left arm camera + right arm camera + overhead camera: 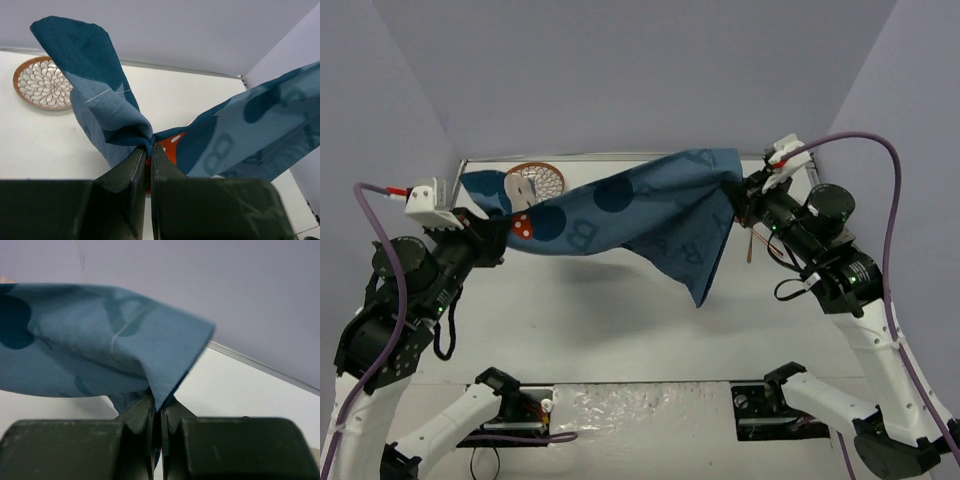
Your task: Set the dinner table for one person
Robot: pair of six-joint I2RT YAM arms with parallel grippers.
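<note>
A dark blue letter-printed cloth placemat hangs stretched in the air between both arms above the white dinner table. My left gripper is shut on its left corner, seen in the left wrist view with a red spotted patch beside the jaws. My right gripper is shut on the right corner, seen in the right wrist view. A loose flap of the cloth hangs down to a point.
A brown-rimmed plate with a white petal pattern sits at the back left of the table, half hidden by the cloth; it also shows in the left wrist view. Thin brown stick-like things lie on the table below the right gripper. Grey walls enclose the table.
</note>
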